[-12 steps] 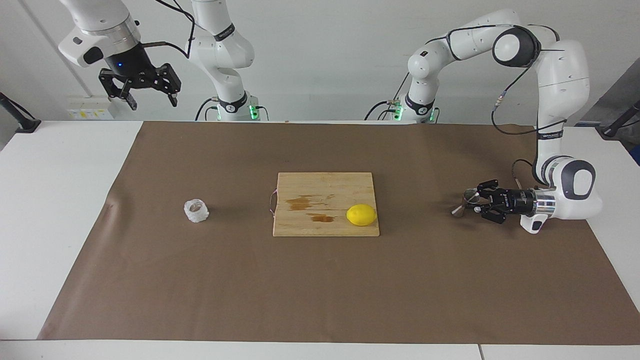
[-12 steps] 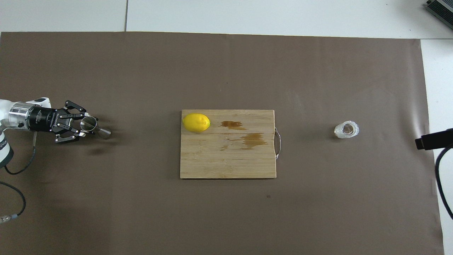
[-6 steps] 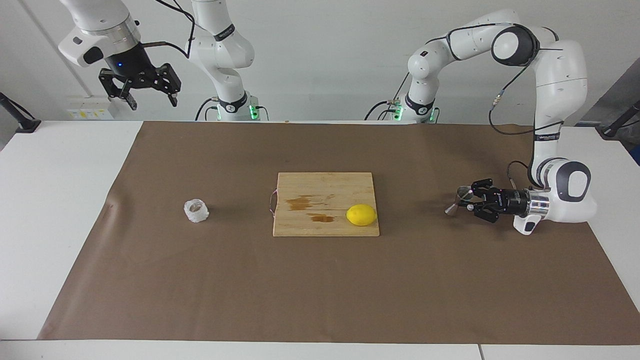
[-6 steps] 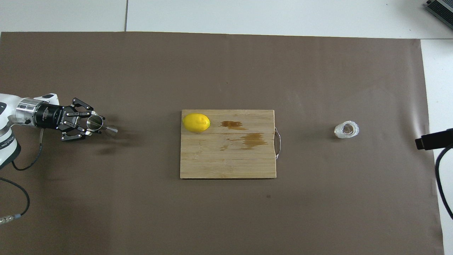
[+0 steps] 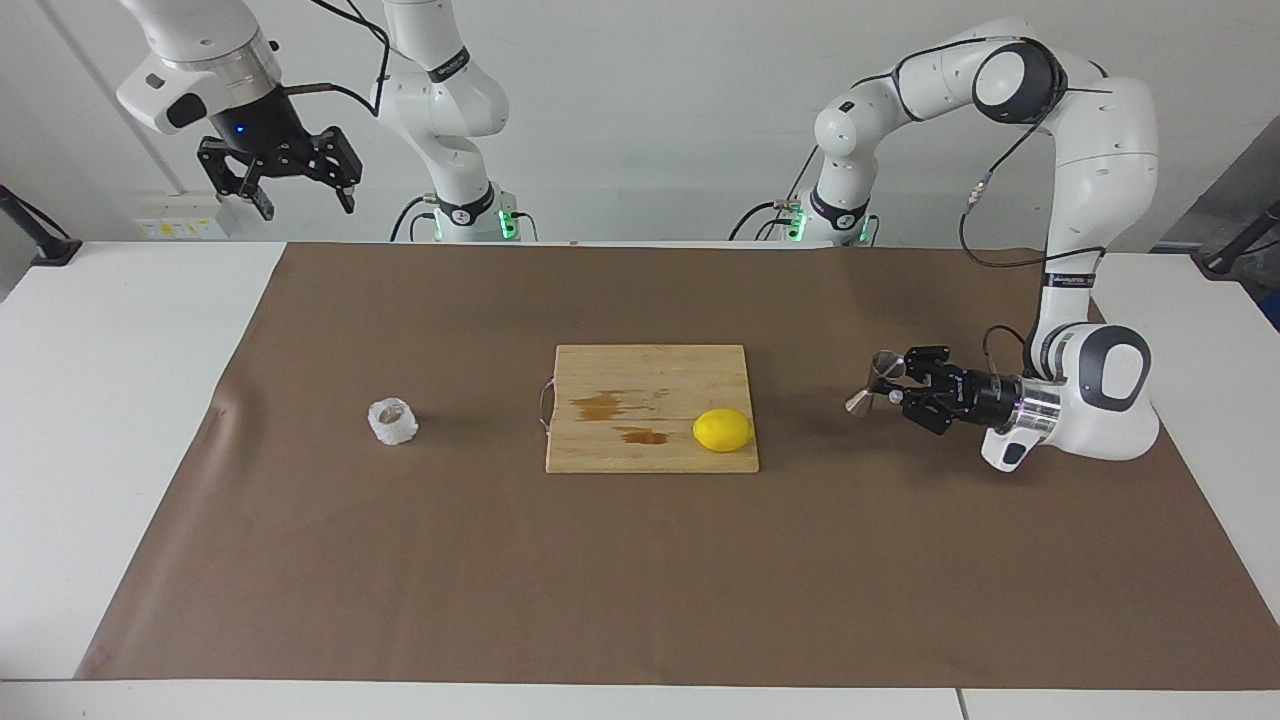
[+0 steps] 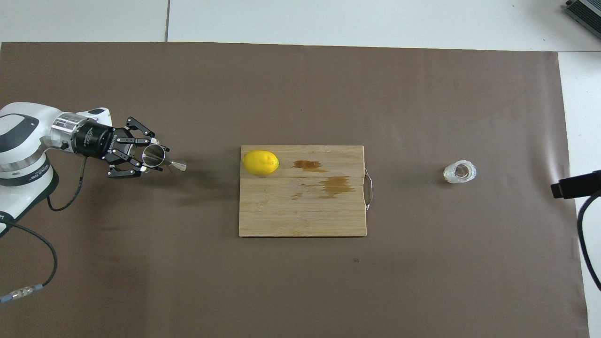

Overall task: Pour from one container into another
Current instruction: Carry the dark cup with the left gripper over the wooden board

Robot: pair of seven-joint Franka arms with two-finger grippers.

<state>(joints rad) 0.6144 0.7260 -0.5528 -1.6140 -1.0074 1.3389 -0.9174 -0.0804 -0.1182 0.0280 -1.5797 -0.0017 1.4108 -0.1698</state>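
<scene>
Toward the left arm's end of the brown mat, the left gripper (image 6: 151,158) reaches out level above the paper, its fingers clamped on the steel jigger (image 6: 159,160). The jigger is held tilted, one cone up by the fingers and the other pointing down toward the board; it hangs clear of the mat, which shows in the facing view (image 5: 872,385), where the left gripper (image 5: 897,385) points toward the middle of the table.

At the middle lies a wooden cutting board (image 6: 300,211) with brown stains and a metal handle on the edge toward the right arm's end. A lemon (image 6: 260,162) rests on the board, in the corner farther from the robots and toward the left arm's end.

Well apart from the board, toward the right arm's end, the whitish translucent cup (image 6: 459,172) stands upright on the mat. Nothing touches it.

High above the table's edge, the right gripper (image 5: 300,195) waits with its fingers spread wide and empty.
</scene>
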